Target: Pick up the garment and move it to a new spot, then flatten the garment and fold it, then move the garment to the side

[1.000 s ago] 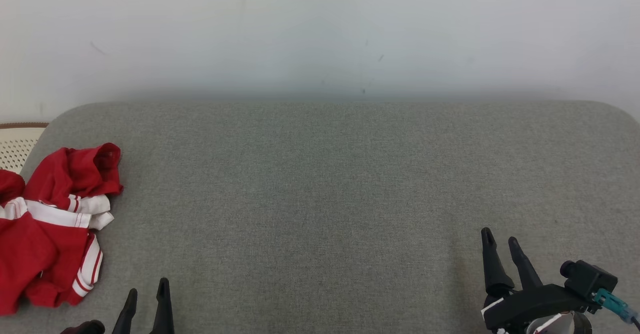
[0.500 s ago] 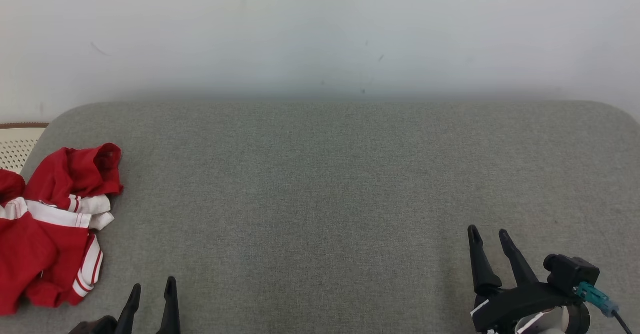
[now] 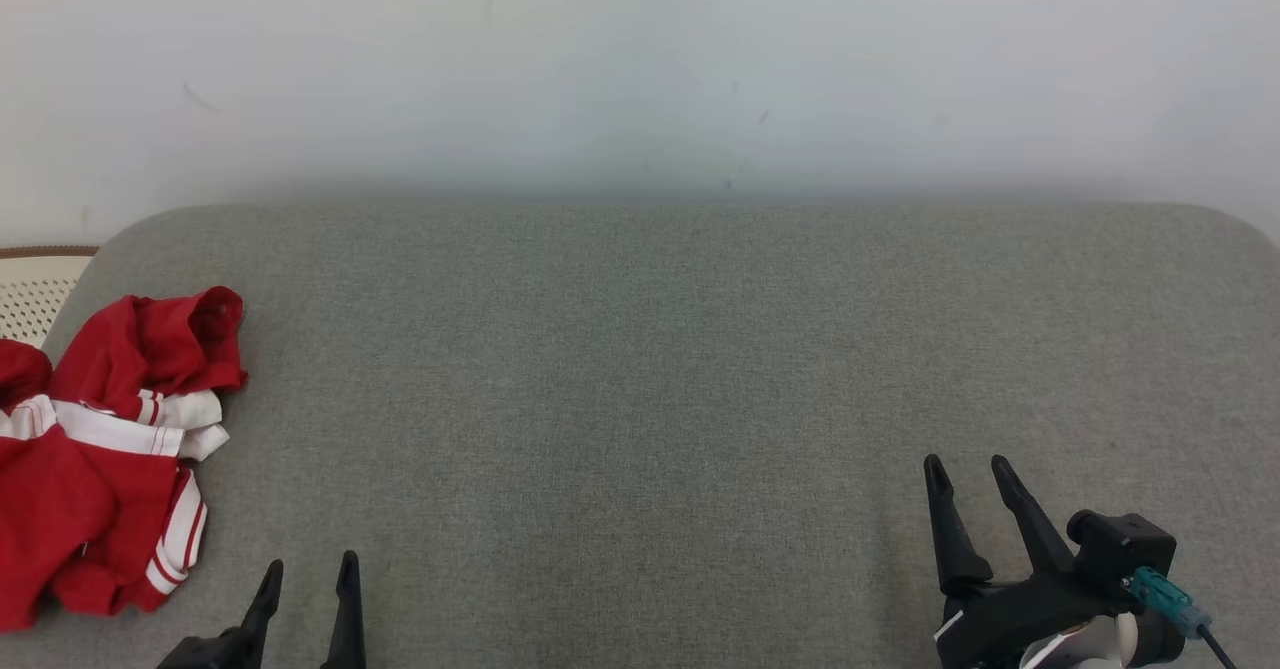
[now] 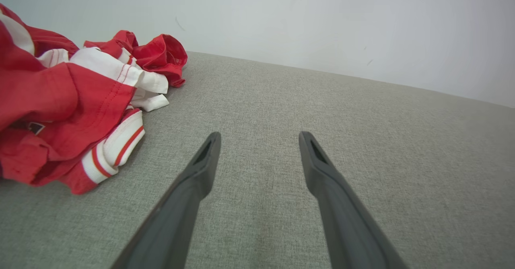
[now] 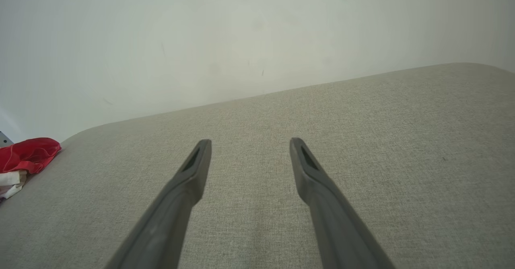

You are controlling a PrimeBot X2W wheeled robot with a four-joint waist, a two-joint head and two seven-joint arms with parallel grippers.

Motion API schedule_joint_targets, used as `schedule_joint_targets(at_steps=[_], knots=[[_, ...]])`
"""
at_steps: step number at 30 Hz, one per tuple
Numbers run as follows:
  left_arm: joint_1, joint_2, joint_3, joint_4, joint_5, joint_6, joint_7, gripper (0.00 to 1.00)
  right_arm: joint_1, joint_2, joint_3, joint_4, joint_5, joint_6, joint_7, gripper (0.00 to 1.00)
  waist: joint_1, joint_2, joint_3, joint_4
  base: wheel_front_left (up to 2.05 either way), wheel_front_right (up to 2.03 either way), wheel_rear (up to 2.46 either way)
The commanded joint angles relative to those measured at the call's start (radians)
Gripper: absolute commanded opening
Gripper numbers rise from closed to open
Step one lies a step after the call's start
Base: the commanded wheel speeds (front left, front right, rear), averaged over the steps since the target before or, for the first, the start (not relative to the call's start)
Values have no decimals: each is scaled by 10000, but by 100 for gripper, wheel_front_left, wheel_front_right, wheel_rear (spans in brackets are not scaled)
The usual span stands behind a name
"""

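While one red garment [image 3: 90,469] with white striped bands is lying crumpled at the left edge of the head view, on the left end of the one grey bench [image 3: 640,369], both sets of jaws are standing wide open and gripping nothing. The left jaws are showing at the lower left of that view, their two dark fingers [image 3: 347,604] pointing up the frame over bare fabric, just right of the garment and not touching it. The right jaws are sitting at the lower right, well apart from the garment, their two fingers [image 3: 945,539] also rising over bare bench. One black camera [image 3: 1120,549] with one teal plug [image 3: 1160,591] is riding beside them. That is making four fingers in all.

In the left wrist view the garment [image 4: 60,104] is taking up the upper and middle left as a single heap of red folds and white bands. The two fingers [image 4: 201,172] are spreading up from the bottom edge with a broad gap of bench [image 4: 362,140] between them. In the right wrist view a small corner of the garment [image 5: 28,154] is peeking in at the middle left edge, far from the two parted fingers [image 5: 305,172]. One pale wall [image 3: 640,69] is running behind the bench. One cream perforated basket [image 3: 35,289] with a brown rim is showing at the left edge, just above the garment.
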Motion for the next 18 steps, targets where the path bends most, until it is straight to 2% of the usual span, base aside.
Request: schedule_joint_targets(at_steps=[1, 18], knots=[[-123, 80, -24, 19, 278, 59, -96, 100, -136, -40, -55, 0, -244, 7, -91, 100, 0, 0, -7, -10, 0, 0, 0], [-122, 112, -15, 197, 1671, 523, -428, 100, 40, 101, -435, 257, -2021, 7, -416, 100, 0, 0, -109, -87, 0, 0, 0]])
